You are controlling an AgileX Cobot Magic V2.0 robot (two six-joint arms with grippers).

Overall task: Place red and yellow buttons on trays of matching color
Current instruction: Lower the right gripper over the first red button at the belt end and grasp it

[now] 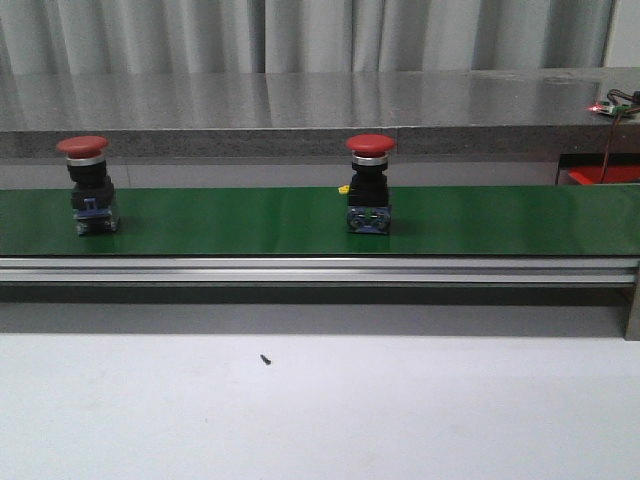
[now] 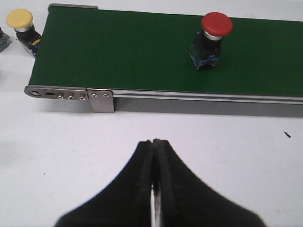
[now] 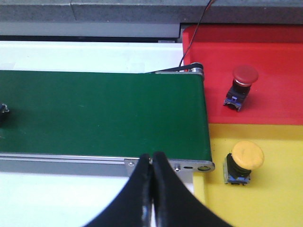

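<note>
Closed black fingers fill the foreground of both wrist views: the left gripper (image 2: 155, 146) and the right gripper (image 3: 151, 161) each have their jaws pressed together on nothing, hovering short of the green conveyor belt (image 1: 250, 220). Two red pushbuttons stand upright on the belt, one toward its left (image 1: 88, 185) and one near the middle (image 1: 369, 183). Past the belt's right end, a red tray (image 3: 274, 52) already holds a red button (image 3: 241, 87), and the adjoining yellow tray (image 3: 279, 198) holds a yellow one (image 3: 244, 163). Another yellow button (image 2: 22, 26) stands upright off the belt's left end. These switches look rigid, fairly light and top-heavy, with smooth domed caps likely to slip; pinching the squarer black body below the cap seems safest.
</note>
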